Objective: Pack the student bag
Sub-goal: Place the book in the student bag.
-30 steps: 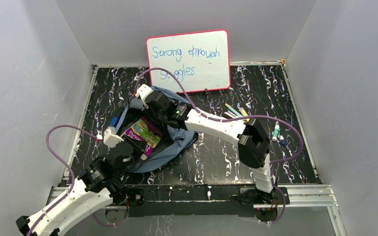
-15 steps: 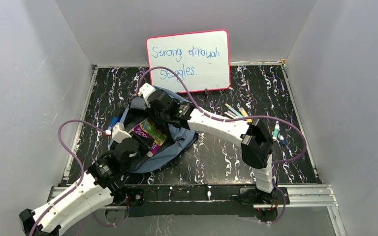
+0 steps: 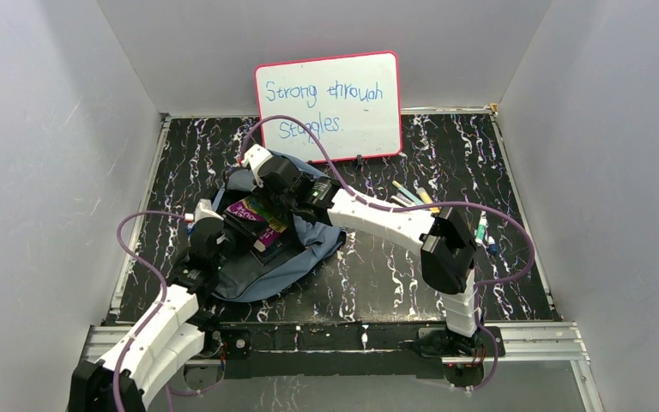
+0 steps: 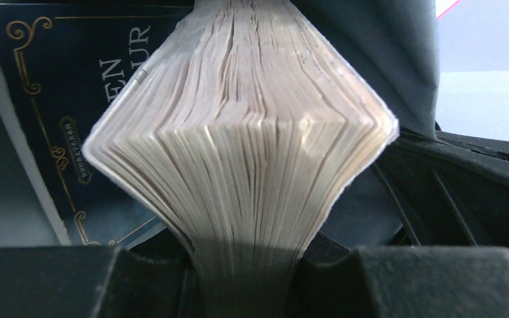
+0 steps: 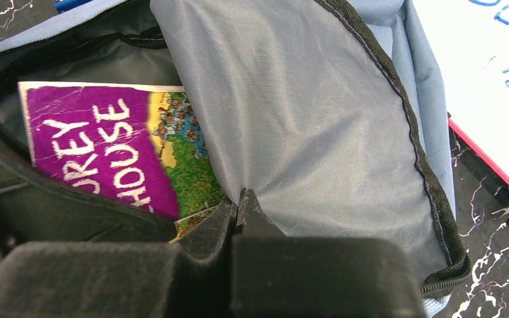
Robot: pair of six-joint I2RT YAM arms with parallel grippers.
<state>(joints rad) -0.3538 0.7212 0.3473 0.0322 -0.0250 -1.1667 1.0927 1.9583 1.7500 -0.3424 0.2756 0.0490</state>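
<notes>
The grey-blue student bag lies left of the table's centre with its mouth held open. My right gripper is shut on the edge of the bag's upper flap and holds it lifted. My left gripper is shut on a thick paperback, its fanned page edges filling the left wrist view. That book's purple and green cover lies partly under the flap, in the bag's mouth. A dark blue book with gold ornament lies inside the bag behind it.
A pink-framed whiteboard stands against the back wall just behind the bag. Several pens lie right of the bag, and more markers beyond the right arm's elbow. Grey walls close in both sides.
My left arm has swung in toward the bag, carrying the purple book up and right into the bag's mouth. The right gripper has kept its hold on the flap.
</notes>
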